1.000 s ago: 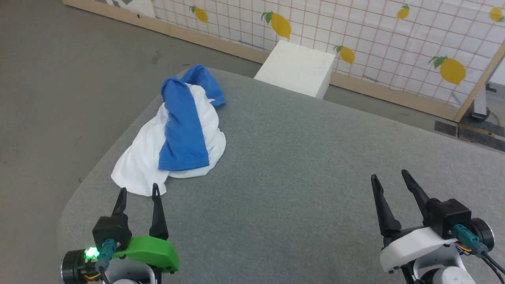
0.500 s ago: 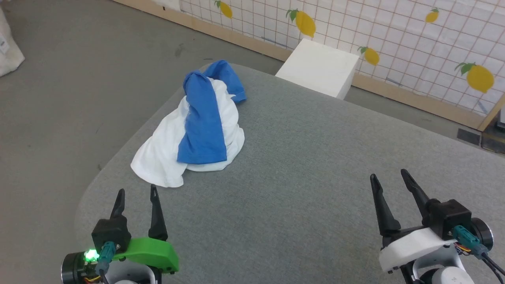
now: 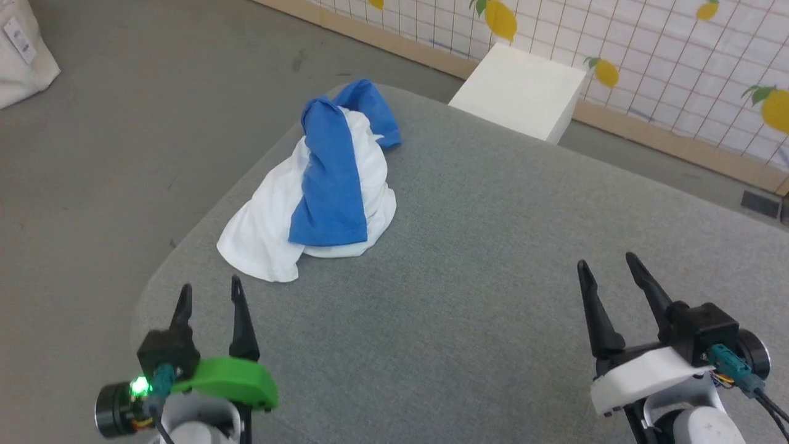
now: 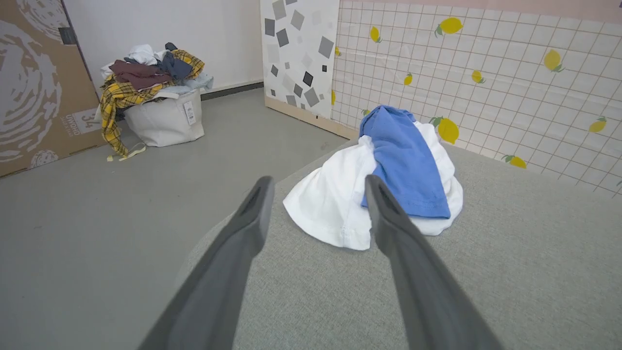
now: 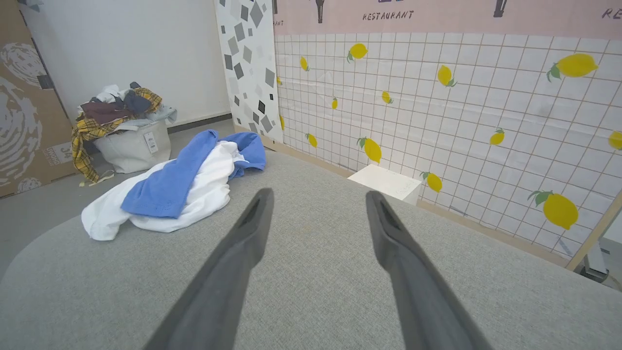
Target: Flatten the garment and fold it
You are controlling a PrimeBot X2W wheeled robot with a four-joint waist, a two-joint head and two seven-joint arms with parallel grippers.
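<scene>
The garment (image 3: 320,197) lies crumpled in a heap near the far left corner of the grey padded table (image 3: 481,246), white body below and a blue sleeve draped over the top. It also appears in the left wrist view as the garment (image 4: 384,180) and in the right wrist view as the garment (image 5: 170,194). My left gripper (image 3: 209,295) is open a short way in front of the heap, touching nothing. At the lower right, far from the cloth, my right gripper (image 3: 607,266) is open too and holds nothing.
A white box (image 3: 524,92) stands on the floor beyond the table, against a lemon-print partition (image 3: 678,68). A white laundry bag (image 4: 165,119) heaped with clothes stands on the floor to the left. The table's rounded left edge runs close to the heap.
The head camera has turned left, so the whole scene has shifted right in the picture. Both grippers have stayed open, and the garment has not changed shape.
</scene>
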